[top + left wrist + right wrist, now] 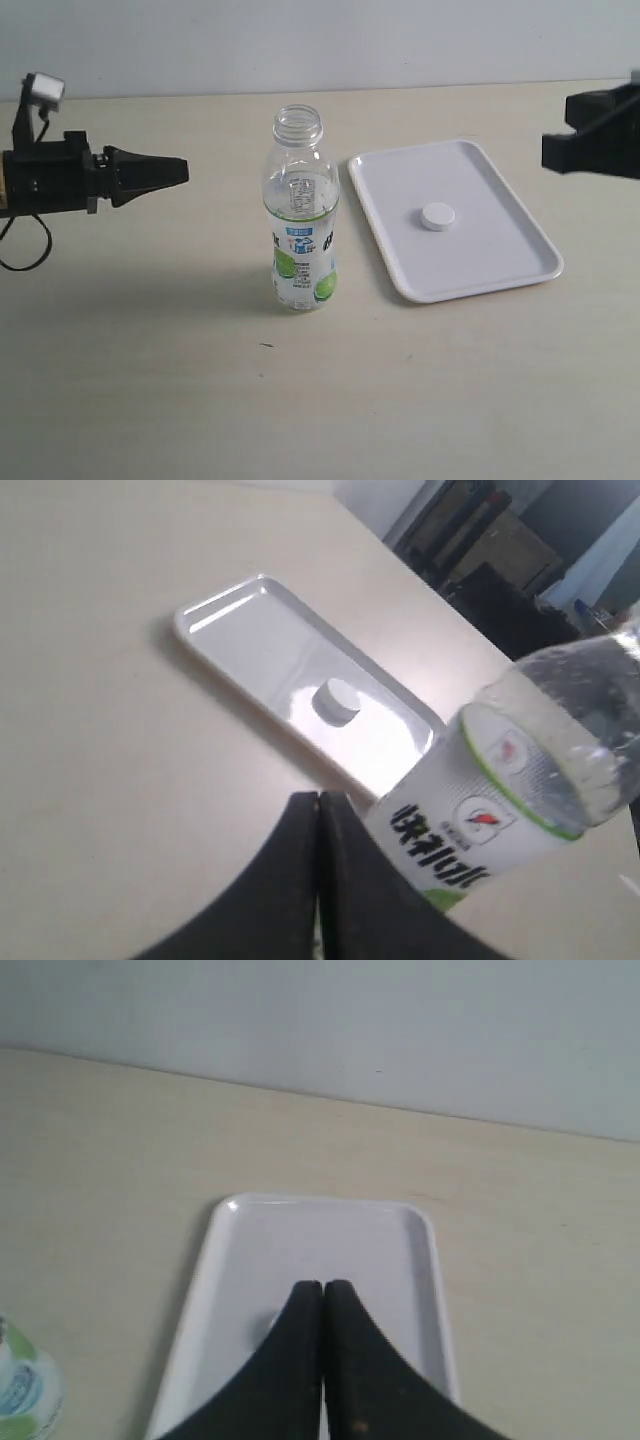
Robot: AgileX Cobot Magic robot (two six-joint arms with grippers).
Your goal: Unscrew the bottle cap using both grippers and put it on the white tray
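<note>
A clear plastic drink bottle with a lime-printed label point(300, 215) is being shown upright and uncapped near the table's middle. Its small round white ribbed screw cap point(437, 217) is being carried by a flat rectangular white plastic tray point(500, 262), laid between the bottle and the table's right edge. The black left gripper point(181, 168) is being held empty, jaws pressed together, toward the left edge. The right gripper point(322, 1292) is likewise closed, seemingly by the right edge, though cropped. The placing step is being judged complete, with only retreat being called for.

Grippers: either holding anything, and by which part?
Nothing. Left gripper and right gripper are shut on nothing; bottle cap lies on the white tray.
</note>
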